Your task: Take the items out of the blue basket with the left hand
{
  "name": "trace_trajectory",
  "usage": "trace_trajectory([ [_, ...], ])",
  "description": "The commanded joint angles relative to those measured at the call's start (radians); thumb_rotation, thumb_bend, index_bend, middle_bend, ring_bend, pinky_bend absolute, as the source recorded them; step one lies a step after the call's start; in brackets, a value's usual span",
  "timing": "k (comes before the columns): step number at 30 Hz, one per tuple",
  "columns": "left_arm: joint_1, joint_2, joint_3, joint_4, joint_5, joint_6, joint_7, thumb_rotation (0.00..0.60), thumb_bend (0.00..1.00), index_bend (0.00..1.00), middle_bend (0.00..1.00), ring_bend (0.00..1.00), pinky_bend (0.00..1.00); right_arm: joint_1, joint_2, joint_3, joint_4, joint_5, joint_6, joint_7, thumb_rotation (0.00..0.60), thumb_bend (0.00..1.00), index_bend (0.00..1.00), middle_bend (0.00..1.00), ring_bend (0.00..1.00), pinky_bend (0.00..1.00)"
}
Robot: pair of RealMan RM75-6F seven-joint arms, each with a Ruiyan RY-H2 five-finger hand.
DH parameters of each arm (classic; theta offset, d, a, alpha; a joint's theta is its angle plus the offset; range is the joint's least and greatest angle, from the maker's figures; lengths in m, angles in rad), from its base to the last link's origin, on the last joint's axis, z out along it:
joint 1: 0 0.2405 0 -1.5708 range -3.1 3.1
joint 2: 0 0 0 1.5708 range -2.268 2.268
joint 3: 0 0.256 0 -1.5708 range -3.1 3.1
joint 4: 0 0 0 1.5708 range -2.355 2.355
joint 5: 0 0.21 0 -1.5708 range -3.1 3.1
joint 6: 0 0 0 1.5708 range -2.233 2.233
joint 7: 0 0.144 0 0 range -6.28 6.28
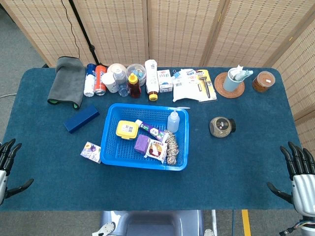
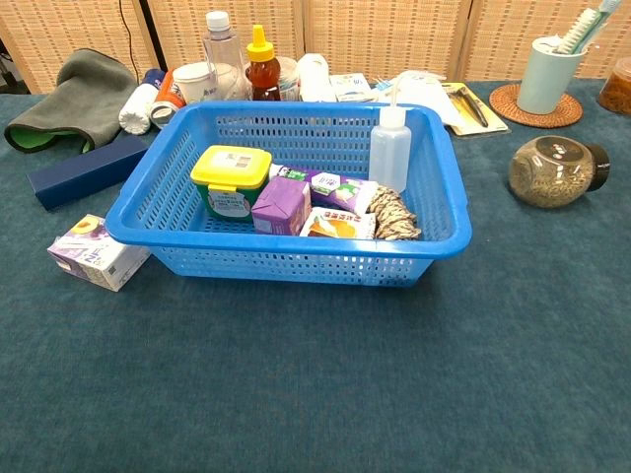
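The blue basket (image 1: 109, 129) (image 2: 148, 207) stands mid-table. Inside it lie a yellow-lidded tub (image 1: 126, 129) (image 2: 231, 179), a purple carton (image 1: 141, 144) (image 2: 281, 204), a long tube (image 1: 150, 130) (image 2: 330, 185), a snack packet (image 1: 158, 150) (image 2: 335, 227), a coil of rope (image 1: 172, 146) (image 2: 394, 215) and a clear squeeze bottle (image 1: 173, 121) (image 2: 389, 148). A small purple box (image 1: 91, 151) (image 2: 97, 253) lies on the table just left of the basket. My left hand (image 1: 7, 164) hangs open at the far left edge, well away from the basket. My right hand (image 1: 297, 169) is open at the far right edge. Neither hand appears in the chest view.
A dark blue case (image 1: 81, 118) (image 2: 87, 170) lies left of the basket, a grey cloth (image 1: 67, 81) (image 2: 69, 94) behind it. Bottles, cans and packets (image 1: 133, 81) line the back. A round jar (image 1: 221, 126) (image 2: 555, 171) and a cup on a coaster (image 1: 231, 81) (image 2: 547, 79) sit at right.
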Motion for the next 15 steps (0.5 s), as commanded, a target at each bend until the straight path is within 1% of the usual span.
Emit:
trace_trajectory([
  [1, -0.002, 0.0, 0.002, -0.001, 0.004, -0.005, 0.005, 0.6, 0.07, 0.0, 0.0, 0.0, 0.0, 0.002, 0.003, -0.003, -0.002, -0.001, -0.008, 0.005, 0.6, 0.0, 0.0, 0.0, 0.0, 0.0],
  [7, -0.028, 0.007, 0.002, -0.022, 0.031, -0.032, 0.01, 0.6, 0.07, 0.0, 0.0, 0.0, 0.0, 0.006, 0.006, -0.003, -0.005, 0.003, -0.019, 0.013, 0.6, 0.0, 0.0, 0.0, 0.0, 0.0],
  [13, -0.087, 0.052, -0.025, -0.102, 0.038, -0.096, 0.038, 0.6, 0.07, 0.0, 0.0, 0.0, 0.0, 0.014, 0.01, 0.006, -0.012, 0.018, -0.03, 0.026, 0.6, 0.0, 0.0, 0.0, 0.0, 0.0],
  [15, -0.114, 0.069, -0.041, -0.137, 0.039, -0.12, 0.045, 0.6, 0.07, 0.0, 0.0, 0.0, 0.0, 0.017, 0.01, 0.008, -0.012, 0.026, -0.037, 0.027, 0.6, 0.0, 0.0, 0.0, 0.0, 0.0],
])
